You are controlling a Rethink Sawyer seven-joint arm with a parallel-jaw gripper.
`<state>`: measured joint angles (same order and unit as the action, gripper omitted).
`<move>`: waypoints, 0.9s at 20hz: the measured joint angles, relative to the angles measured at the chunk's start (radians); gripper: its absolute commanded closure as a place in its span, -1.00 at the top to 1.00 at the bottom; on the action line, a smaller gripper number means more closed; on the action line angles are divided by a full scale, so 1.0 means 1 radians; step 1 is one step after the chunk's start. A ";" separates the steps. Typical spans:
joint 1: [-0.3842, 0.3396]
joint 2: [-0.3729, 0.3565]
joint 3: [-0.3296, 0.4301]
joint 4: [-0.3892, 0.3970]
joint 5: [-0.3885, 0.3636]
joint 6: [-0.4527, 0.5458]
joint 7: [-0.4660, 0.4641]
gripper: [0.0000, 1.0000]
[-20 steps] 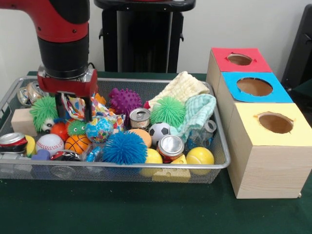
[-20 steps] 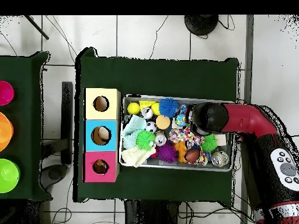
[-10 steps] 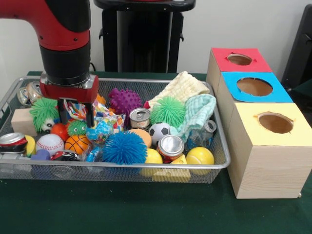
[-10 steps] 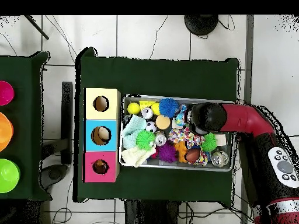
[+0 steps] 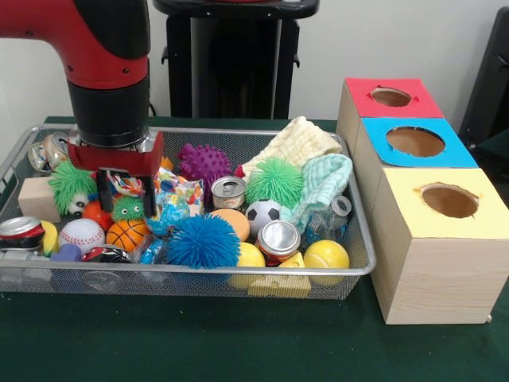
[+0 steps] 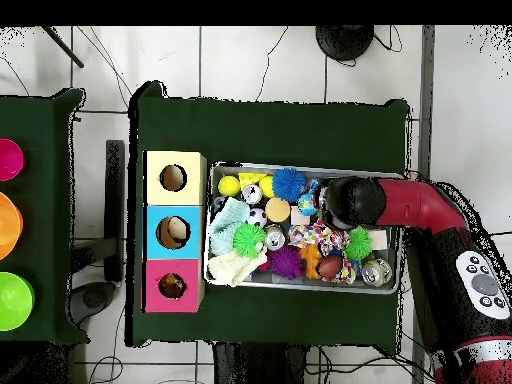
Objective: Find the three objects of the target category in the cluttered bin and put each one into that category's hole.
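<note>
Tool point(image 5: 125, 193) low in bin point(image 5: 238, 274) — toys crowd it.

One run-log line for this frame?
gripper: low in bin, left end, open | under it: small green fuzzy toy | holes: nothing entering

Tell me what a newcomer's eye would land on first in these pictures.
First the red and black arm, reaching down into the left end of the wire mesh bin in the front view, its gripper low among the toys. Next the clutter itself: a spiky blue ball at the bin's front, a spiky purple ball behind it. Then the three wooden boxes right of the bin, topped red, blue and yellow, each with a round hole.
</note>
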<state>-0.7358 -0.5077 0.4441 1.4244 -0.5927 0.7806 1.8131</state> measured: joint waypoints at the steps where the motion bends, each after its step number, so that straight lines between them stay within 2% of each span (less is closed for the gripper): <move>1: 0.000 0.002 0.000 0.000 0.000 -0.008 0.000 1.00; 12: 0.033 0.018 -0.008 0.009 0.000 -0.093 0.000 1.00; 18: 0.062 0.018 -0.025 0.038 0.000 -0.136 0.000 1.00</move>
<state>-0.6737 -0.4900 0.4196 1.4623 -0.5927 0.6450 1.8131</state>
